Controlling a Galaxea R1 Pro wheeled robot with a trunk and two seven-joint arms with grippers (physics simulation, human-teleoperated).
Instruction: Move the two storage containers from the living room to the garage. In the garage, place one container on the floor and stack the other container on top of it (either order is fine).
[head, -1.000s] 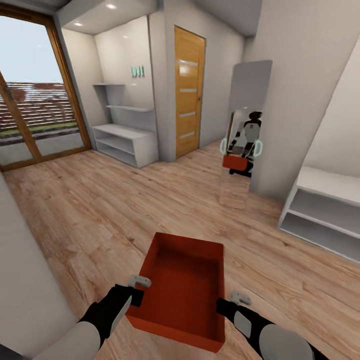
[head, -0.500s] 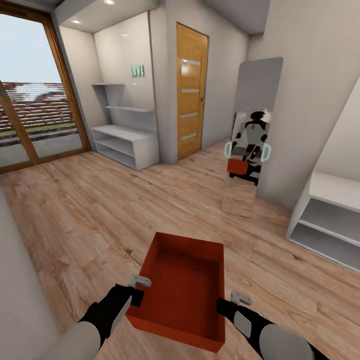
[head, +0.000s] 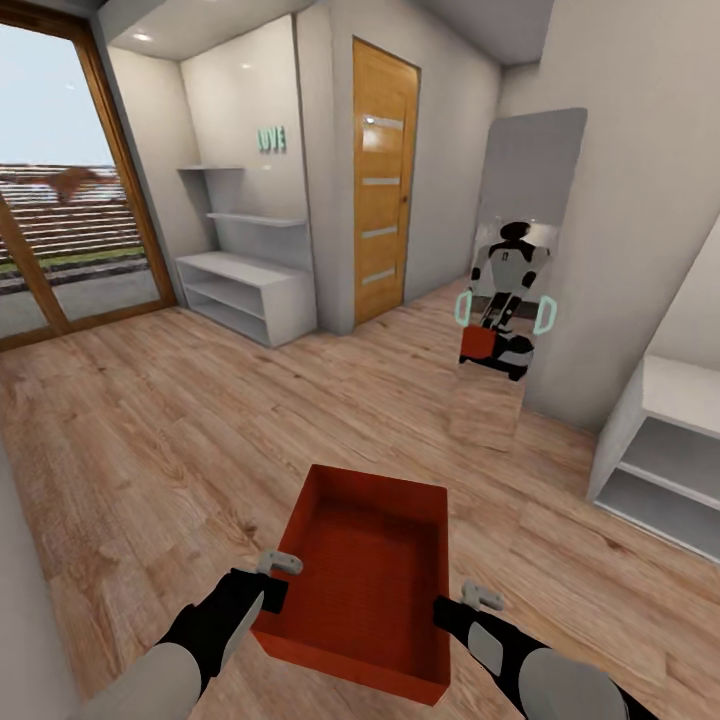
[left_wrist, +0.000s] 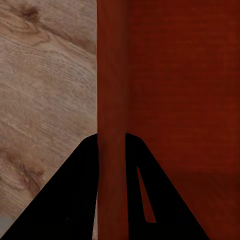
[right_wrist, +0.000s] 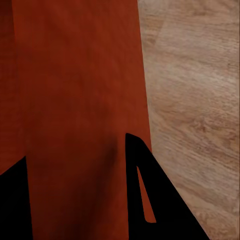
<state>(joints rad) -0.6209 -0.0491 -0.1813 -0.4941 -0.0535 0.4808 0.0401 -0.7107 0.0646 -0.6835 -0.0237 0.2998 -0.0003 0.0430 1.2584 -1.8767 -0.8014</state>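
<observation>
A pale wood-plank floor (head: 200, 420) spreads across a room with light grey walls. A tall glass door in a wooden frame (head: 60, 200) stands at ten o'clock, a wood-panelled door (head: 383, 180) at twelve o'clock, and a leaning mirror (head: 510, 270) at one o'clock, reflecting the robot with an orange-red bin. White low shelving (head: 245, 290) sits at eleven o'clock and another white shelf unit (head: 665, 450) at three o'clock. At six o'clock, held above the planks, is one orange-red storage container (head: 365, 590), open and empty. The left gripper (head: 270, 590) is at the container's nine o'clock side; in the left wrist view its dark fingers (left_wrist: 75, 195) pinch that thin wall from both faces. The right gripper (head: 450, 612) is at the container's three o'clock side, its fingers (right_wrist: 150, 195) wide apart over that wall.
</observation>
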